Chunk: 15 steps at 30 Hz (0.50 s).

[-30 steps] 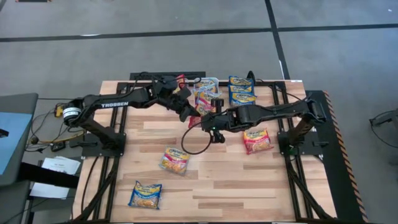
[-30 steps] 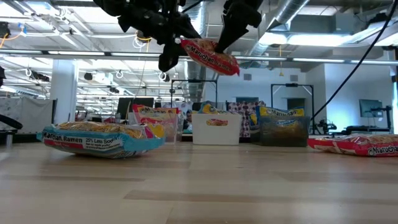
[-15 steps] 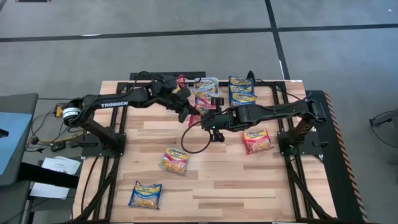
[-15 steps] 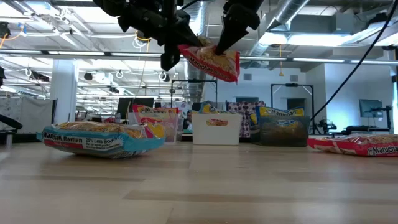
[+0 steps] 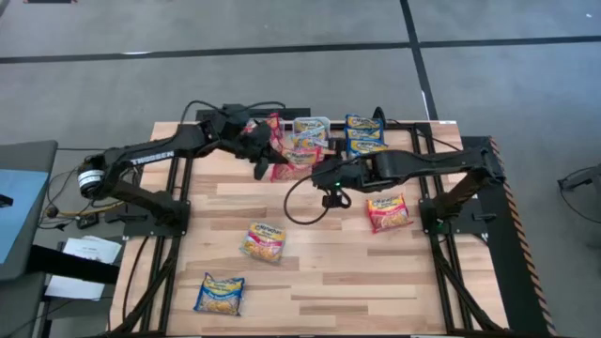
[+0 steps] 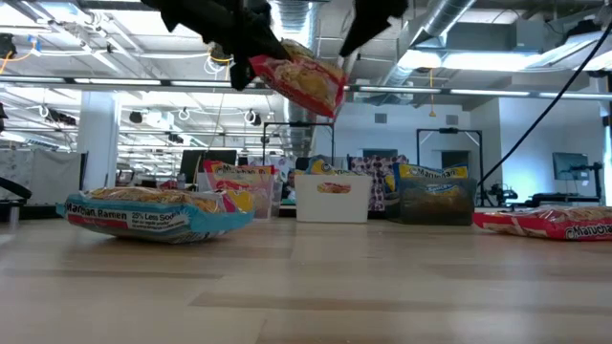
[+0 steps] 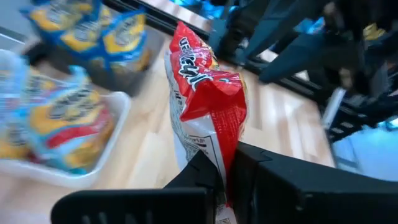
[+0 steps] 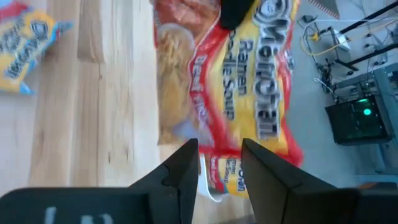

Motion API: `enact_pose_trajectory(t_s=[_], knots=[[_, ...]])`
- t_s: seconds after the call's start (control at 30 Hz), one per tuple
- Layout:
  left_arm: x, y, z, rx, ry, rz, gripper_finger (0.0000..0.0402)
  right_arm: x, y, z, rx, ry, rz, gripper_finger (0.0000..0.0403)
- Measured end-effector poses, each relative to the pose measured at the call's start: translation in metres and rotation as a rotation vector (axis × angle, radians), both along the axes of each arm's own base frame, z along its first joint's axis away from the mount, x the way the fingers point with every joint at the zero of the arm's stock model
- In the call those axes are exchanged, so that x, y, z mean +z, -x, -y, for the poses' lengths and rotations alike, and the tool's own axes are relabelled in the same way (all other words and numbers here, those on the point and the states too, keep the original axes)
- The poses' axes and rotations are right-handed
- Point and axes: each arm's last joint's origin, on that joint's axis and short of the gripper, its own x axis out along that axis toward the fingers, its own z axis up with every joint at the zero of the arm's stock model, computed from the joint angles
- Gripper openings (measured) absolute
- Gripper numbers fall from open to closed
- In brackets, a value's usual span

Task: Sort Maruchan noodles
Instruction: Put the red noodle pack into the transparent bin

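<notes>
Above the table's far middle, my left gripper [image 5: 268,161] pinches a red packet [image 5: 293,160] by its edge, holding it in the air near the bins [image 5: 324,131]. Just beside it, my right gripper [image 5: 324,174] has narrow-spread fingers with nothing between them; the packet is clear beyond their tips.

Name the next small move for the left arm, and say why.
Probably: carry the red packet on toward the far edge and stop above the standing red-print packets. The left tool is clamped on it in the air. The right tool has its fingers apart and holds nothing, so only the left arm has the packet.
</notes>
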Motion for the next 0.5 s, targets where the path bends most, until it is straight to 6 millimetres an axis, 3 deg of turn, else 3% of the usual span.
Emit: enact_pose_trajectory(t_s=[0.23, 0.37, 0.5], knots=[[0.014, 0.037, 0.0, 0.15, -0.163, 0.015, 0.0, 0.022, 0.023, 0.001, -0.035, -0.042, 0.068, 0.0141], [-0.004, 0.057, 0.003, 0.196, -0.155, 0.062, 0.0, 0.031, 0.034, 0.0, -0.044, -0.061, 0.094, 0.0141], [-0.036, 0.074, 0.006, 0.264, -0.217, 0.131, 0.0, 0.036, 0.04, -0.002, -0.046, -0.079, 0.122, 0.0141]])
